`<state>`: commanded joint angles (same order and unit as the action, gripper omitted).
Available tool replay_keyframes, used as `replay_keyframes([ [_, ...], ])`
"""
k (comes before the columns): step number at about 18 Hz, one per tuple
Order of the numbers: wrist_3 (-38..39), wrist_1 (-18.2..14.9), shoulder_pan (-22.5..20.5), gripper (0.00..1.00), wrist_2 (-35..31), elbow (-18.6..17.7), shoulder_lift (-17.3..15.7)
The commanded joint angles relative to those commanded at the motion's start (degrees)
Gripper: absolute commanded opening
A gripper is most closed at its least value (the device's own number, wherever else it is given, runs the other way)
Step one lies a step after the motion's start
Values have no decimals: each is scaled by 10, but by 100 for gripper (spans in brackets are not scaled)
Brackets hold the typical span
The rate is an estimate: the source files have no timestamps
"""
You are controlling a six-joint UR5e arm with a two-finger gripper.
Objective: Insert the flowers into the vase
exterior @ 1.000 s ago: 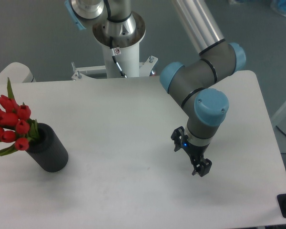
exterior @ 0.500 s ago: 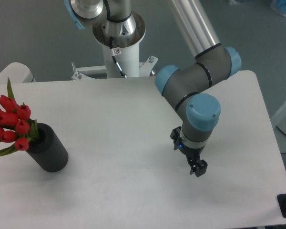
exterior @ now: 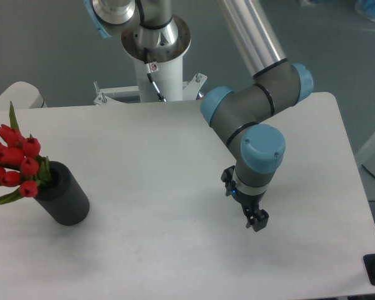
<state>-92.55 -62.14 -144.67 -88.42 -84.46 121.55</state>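
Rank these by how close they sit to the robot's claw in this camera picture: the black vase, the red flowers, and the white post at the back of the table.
1. The white post, up and to the left of the claw, behind the table's far edge.
2. The black vase, far to the left on the table.
3. The red flowers, standing in the vase and leaning out past its left side.

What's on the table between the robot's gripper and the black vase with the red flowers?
Nothing: the fixed camera shows only bare white table between the gripper and the matte black cylinder vase.

One vase (exterior: 65,197), one tulip bunch (exterior: 15,164)
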Motion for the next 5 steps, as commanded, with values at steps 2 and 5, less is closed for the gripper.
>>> replay_keyframes([
  [2,0,-1,0,100,-9,1,1],
  [5,0,-1,1,100,-10,1,2],
])
